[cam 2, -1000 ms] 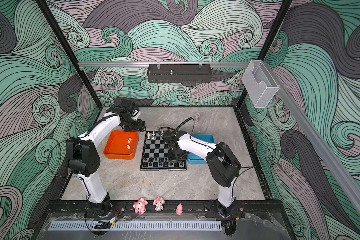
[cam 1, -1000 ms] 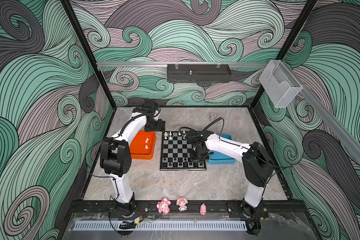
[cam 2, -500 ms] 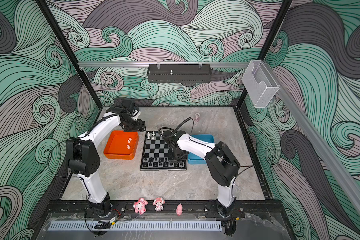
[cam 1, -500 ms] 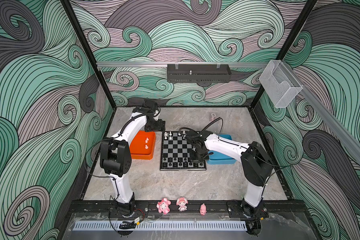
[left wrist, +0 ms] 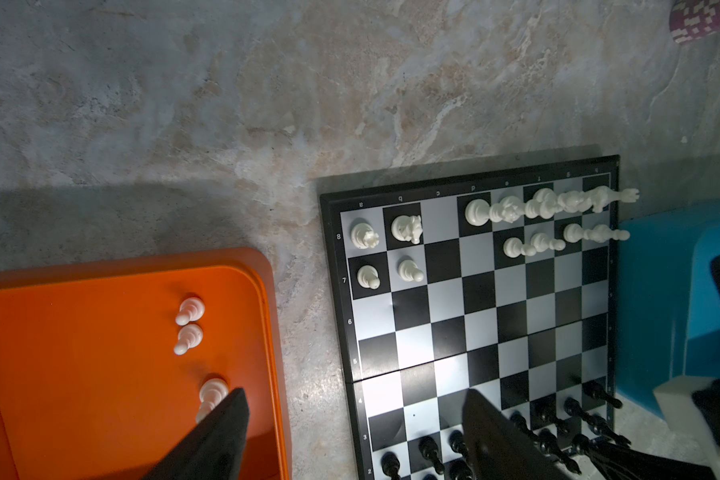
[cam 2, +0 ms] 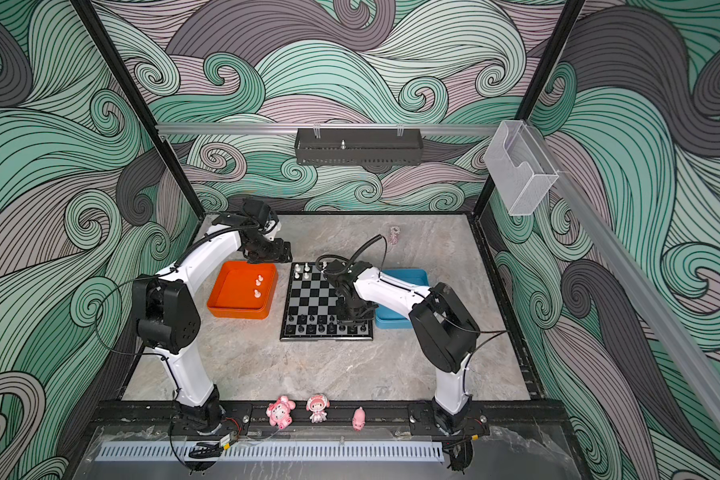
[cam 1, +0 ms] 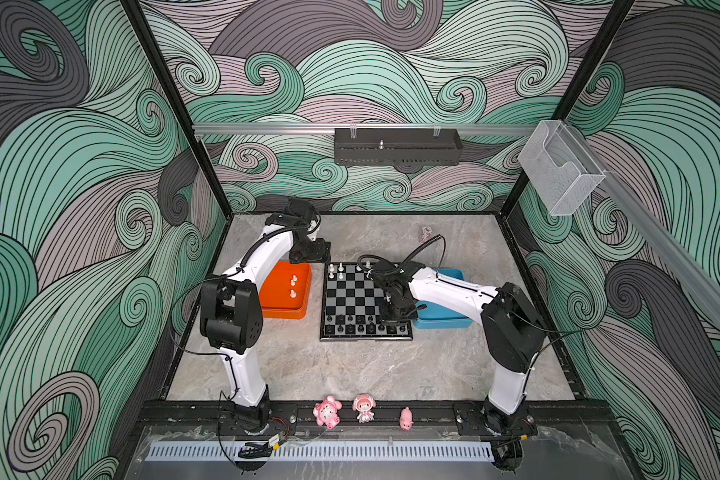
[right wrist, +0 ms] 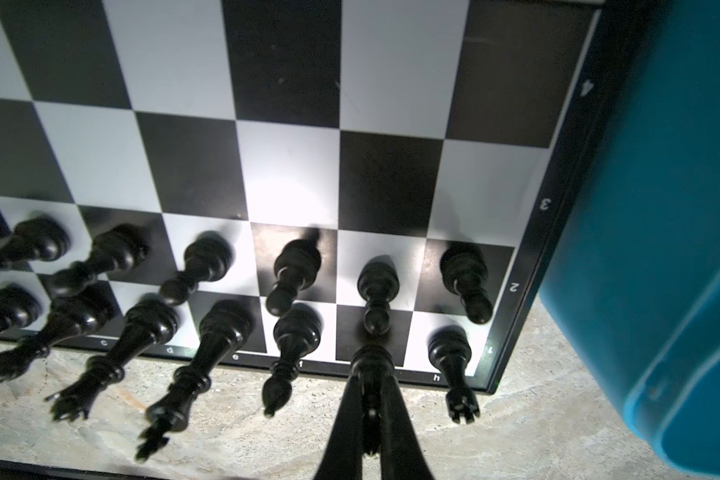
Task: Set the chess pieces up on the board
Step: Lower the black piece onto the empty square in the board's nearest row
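The board (cam 1: 352, 300) (cam 2: 308, 300) lies mid-table. Black chess pieces (right wrist: 294, 266) fill its two near rows. White chess pieces (left wrist: 408, 228) stand in the two far rows, with gaps. Two white pawns (left wrist: 188, 324) (cam 1: 293, 286) and a larger white piece lie in the orange tray (cam 1: 281, 313). My right gripper (right wrist: 371, 376) (cam 1: 395, 318) is shut on a black piece (right wrist: 371, 360) at the near row, between a bishop and the corner rook (right wrist: 452, 357). My left gripper (left wrist: 354, 415) (cam 1: 310, 255) hangs open and holds nothing, above the strip between the orange tray's far end and the board.
A blue tray (cam 1: 441, 323) (right wrist: 661, 249) sits tight against the board's right edge, under my right arm. Three pink figurines (cam 1: 327, 411) stand on the front rail. A small purple patterned thing (cam 1: 427, 235) lies near the back wall.
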### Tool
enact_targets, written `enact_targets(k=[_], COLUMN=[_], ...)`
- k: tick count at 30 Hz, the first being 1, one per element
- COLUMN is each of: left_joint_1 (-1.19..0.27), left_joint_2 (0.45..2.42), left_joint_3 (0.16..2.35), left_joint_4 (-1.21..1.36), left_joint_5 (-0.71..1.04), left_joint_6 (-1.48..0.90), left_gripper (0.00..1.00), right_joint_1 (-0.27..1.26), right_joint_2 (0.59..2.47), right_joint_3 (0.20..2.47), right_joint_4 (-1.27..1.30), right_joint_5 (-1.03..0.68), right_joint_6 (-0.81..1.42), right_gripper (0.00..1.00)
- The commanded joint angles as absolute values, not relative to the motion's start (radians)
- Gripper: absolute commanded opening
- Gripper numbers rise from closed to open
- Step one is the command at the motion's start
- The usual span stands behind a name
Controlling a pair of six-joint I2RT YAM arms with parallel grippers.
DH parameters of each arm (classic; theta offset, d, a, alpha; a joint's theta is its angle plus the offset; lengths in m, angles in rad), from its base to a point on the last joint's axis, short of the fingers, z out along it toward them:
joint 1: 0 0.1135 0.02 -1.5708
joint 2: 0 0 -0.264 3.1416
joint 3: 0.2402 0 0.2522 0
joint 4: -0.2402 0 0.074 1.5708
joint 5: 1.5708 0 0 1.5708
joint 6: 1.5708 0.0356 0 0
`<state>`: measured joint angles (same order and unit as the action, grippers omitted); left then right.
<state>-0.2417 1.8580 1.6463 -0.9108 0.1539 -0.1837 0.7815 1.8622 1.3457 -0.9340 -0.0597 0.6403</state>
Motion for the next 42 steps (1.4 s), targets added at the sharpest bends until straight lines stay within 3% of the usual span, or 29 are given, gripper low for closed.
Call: enact_targets(k=[1, 33, 42], left_joint_1=[-0.232, -0.233, -0.233], left_joint_2=[1.867, 1.867, 1.867], left_joint_3=[1.647, 1.647, 1.648], left_joint_4=[-0.908, -0.908, -0.908], left_joint_5=[0.164, 0.161, 0.161], left_joint_6=[-0.190, -0.190, -0.190], left_gripper=[0.83, 0.83, 0.83], right_joint_1=[0.787, 0.787, 0.787], right_joint_2=[1.876, 1.896, 1.899], right_joint_3=[1.341, 1.352, 1.361], right_joint_4=[-0.940, -0.936, -0.937], right_joint_5=[-0.046, -0.041, -0.041], right_joint_6=[0.646, 0.640, 0.632], right_gripper=[0.07, 0.16, 0.14])
